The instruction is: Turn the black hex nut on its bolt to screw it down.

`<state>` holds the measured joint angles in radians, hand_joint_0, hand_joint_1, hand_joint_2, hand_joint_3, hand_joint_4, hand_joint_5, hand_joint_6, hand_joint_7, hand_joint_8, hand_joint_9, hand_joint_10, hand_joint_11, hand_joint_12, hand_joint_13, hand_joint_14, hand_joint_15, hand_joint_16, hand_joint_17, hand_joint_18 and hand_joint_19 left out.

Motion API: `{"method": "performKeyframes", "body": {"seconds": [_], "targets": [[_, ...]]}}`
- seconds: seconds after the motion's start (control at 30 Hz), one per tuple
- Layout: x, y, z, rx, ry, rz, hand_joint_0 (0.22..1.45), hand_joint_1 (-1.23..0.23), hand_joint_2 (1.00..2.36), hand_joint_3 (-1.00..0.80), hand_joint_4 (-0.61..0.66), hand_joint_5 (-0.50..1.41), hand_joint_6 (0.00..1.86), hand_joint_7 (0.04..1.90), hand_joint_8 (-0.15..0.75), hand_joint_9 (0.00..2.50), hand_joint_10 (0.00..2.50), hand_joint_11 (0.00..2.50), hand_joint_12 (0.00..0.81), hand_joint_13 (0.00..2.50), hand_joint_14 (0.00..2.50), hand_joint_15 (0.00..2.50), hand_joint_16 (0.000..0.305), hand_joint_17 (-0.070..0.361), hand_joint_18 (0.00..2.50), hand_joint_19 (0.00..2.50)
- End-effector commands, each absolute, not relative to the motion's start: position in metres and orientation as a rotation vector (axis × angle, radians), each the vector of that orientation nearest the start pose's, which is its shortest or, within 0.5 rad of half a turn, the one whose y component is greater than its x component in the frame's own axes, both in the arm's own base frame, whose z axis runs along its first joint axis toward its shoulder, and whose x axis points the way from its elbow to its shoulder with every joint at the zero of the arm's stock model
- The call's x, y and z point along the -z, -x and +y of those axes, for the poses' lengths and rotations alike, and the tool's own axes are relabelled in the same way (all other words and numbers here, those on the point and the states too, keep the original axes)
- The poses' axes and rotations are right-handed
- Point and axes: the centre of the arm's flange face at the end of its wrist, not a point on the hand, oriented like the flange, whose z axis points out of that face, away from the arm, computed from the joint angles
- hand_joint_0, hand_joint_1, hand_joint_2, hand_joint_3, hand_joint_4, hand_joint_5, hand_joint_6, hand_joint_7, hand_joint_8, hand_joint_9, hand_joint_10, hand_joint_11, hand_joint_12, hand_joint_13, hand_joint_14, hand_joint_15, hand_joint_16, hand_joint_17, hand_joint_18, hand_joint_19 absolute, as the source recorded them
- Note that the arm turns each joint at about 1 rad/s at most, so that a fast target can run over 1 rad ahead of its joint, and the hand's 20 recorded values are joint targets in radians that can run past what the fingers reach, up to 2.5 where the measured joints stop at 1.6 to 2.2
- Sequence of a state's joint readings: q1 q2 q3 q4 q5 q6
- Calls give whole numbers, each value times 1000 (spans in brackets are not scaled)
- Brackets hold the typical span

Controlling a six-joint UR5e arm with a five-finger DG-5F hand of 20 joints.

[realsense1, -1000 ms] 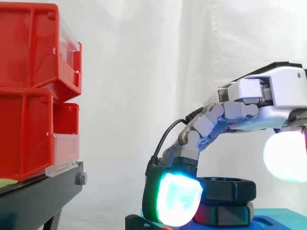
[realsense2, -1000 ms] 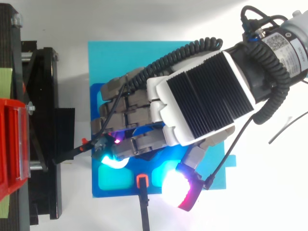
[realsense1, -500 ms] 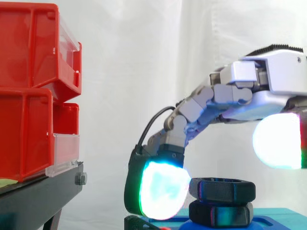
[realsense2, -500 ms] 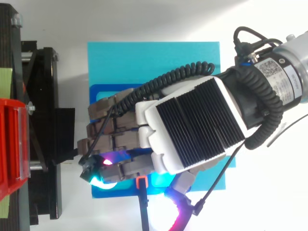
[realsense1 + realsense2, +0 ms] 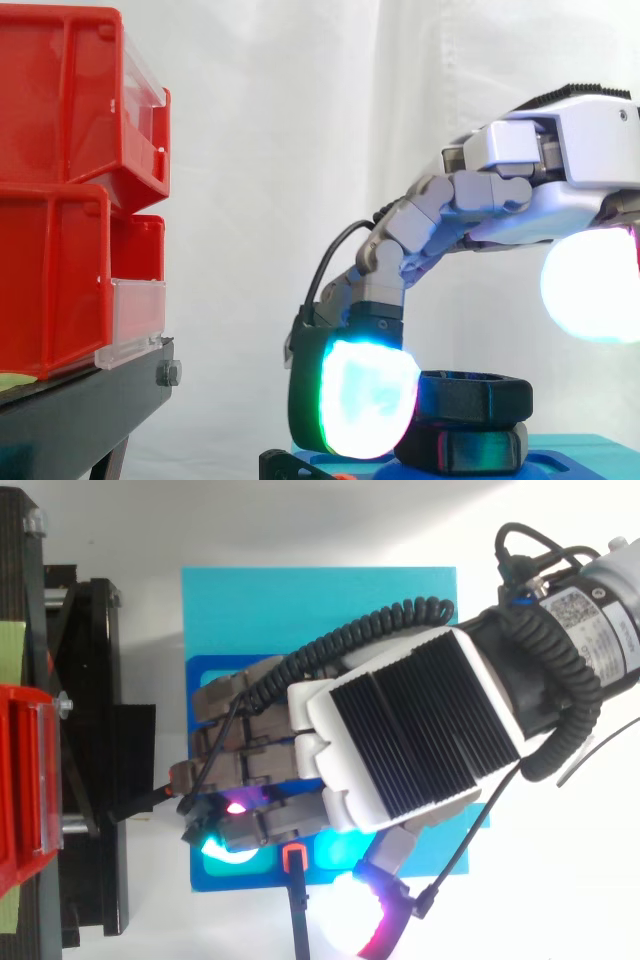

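The black hex nut (image 5: 478, 394) sits on its bolt above a second black hex piece (image 5: 470, 450), on a blue fixture (image 5: 565, 455). My hand (image 5: 560, 180) reaches in from the right above the nut, fingers arched downward. A cyan-green glowing fingertip (image 5: 365, 400) hangs at the nut's left side and overlaps its edge; I cannot tell whether they touch. The white glowing thumb pad (image 5: 595, 290) is raised well above and right of the nut. In the top view the hand (image 5: 410, 740) covers the nut over the light blue board (image 5: 320, 605).
Red bins (image 5: 70, 190) are stacked on a black stand (image 5: 90, 405) at the left, a gap away from the fingers. In the top view the stand (image 5: 90, 730) borders the board's left side. An orange-tipped black part (image 5: 294, 858) lies at the board's near edge.
Half a second ago the glowing fingertip hung left of the nut with no clear gap. It has since swung back right to overlap the nut's left edge, and the thumb has shifted slightly right.
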<state>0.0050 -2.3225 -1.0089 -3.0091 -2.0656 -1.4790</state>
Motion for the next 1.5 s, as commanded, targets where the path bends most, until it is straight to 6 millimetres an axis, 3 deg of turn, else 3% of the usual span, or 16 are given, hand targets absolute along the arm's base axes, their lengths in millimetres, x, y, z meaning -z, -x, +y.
{"method": "performKeyframes", "body": {"seconds": [0.0, 0.8, 1.47], "targets": [[-293, -754, -90, -477, 317, 1623, 514, -326, 1000, -500, 317, -213, 867, 572, 309, 495, 8, 351, 362, 666, 8, 269, 48, 109, 552, 342], [-301, -756, -100, -476, 324, 1596, 514, -328, 1000, -500, 316, -212, 869, 575, 310, 500, 8, 342, 364, 671, 9, 270, 48, 108, 560, 343], [-300, -746, -147, -490, 339, 1555, 515, -330, 1000, -500, 316, -213, 868, 570, 309, 497, 8, 341, 364, 673, 8, 266, 48, 109, 565, 342]]}}
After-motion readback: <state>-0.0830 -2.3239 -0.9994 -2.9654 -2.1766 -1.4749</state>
